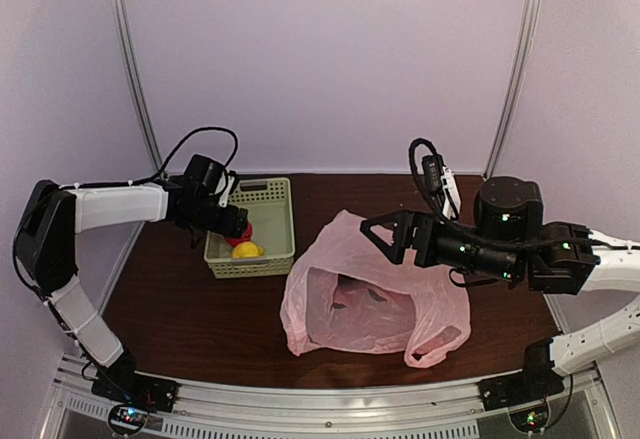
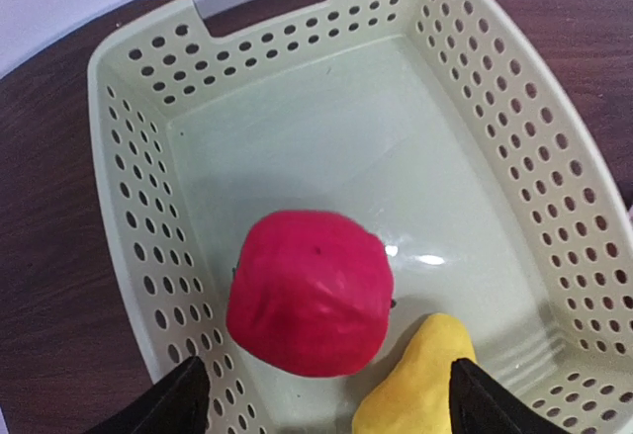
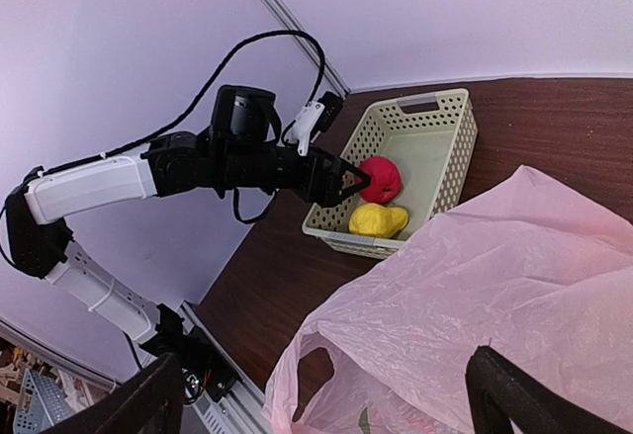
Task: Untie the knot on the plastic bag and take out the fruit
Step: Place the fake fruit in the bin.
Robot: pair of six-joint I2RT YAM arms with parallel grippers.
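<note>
The pink plastic bag (image 1: 370, 289) lies crumpled in the middle of the table, its mouth gaping toward the near edge and a handle loop (image 3: 341, 360) loose. Dim shapes show through it; I cannot tell what they are. My right gripper (image 1: 385, 234) hovers open above the bag's far side, nothing between its fingers (image 3: 499, 394). My left gripper (image 1: 240, 227) is open over the basket's near end. Just below it, a red fruit (image 2: 309, 291) and a yellow fruit (image 2: 415, 380) rest on the basket floor, touching neither finger.
The pale green slotted basket (image 1: 275, 199) stands at the back left, beside the bag. Its perforated walls (image 2: 514, 157) rise below the left gripper. Bare dark wood lies left of the bag, and the arm bases line the near rail.
</note>
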